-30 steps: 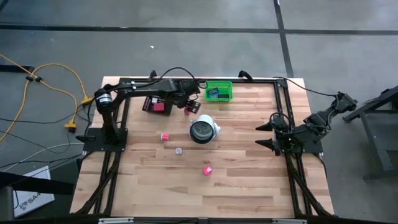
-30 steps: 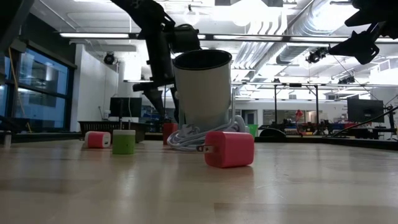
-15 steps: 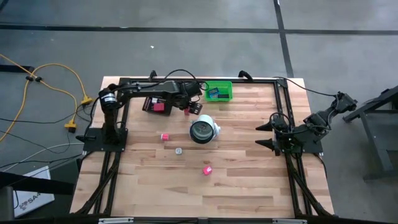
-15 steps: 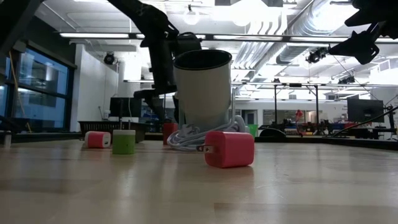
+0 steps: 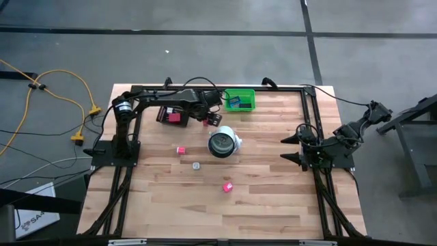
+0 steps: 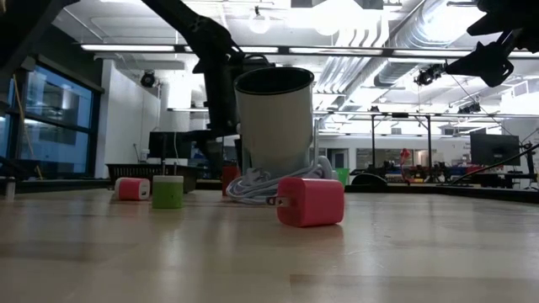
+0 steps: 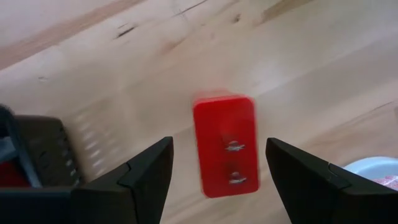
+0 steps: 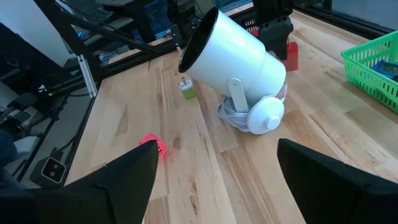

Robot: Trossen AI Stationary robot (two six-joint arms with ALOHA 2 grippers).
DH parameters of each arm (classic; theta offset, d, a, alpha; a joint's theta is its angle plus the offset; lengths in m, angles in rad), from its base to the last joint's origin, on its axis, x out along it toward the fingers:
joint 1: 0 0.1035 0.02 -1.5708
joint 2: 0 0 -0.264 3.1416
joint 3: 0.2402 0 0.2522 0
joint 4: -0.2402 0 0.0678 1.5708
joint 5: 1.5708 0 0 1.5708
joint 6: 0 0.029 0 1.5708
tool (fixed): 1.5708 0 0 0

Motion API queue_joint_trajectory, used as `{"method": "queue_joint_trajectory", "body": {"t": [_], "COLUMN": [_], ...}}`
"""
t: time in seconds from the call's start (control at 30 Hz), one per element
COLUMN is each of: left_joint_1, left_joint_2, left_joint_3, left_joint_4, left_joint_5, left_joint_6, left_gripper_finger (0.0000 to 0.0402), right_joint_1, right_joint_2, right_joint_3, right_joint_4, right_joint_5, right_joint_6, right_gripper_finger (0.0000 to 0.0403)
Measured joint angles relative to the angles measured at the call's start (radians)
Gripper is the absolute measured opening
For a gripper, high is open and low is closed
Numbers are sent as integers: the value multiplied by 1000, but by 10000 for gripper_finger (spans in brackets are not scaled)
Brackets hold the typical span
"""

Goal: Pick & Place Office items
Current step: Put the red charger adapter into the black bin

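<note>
The left gripper (image 7: 217, 180) hangs over a red block (image 7: 224, 145) lying on the counter (image 5: 259, 178) between the black mesh tray (image 5: 171, 114) and the white round lamp (image 5: 223, 143) — fingers apart, holding nothing. A pink block (image 5: 227, 186) and another pink block (image 5: 181, 149) lie farther out. The right gripper (image 8: 211, 180) waits at the counter's right edge, fingers wide open — empty.

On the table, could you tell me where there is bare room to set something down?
The wide front strip below the pink block is bare, also the stretch between the white lamp and the right gripper. Crowded: around the green bin, black tray, left gripper.
</note>
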Motion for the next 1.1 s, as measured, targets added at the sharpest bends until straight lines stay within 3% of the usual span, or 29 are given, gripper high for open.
{"method": "queue_joint_trajectory", "body": {"t": [0.57,1.1], "left_joint_1": [0,0], "left_joint_2": [1,1], "left_joint_3": [0,0], "left_joint_4": [1,0], "left_joint_5": [-1,11], "left_joint_6": [0,-2], "left_gripper_finger": [168,144], "right_joint_1": [0,0], "right_joint_2": [0,0], "right_joint_3": [0,0], "right_joint_4": [0,0], "right_joint_5": [0,0], "right_joint_6": [0,0], "right_gripper_finger": [317,317]}}
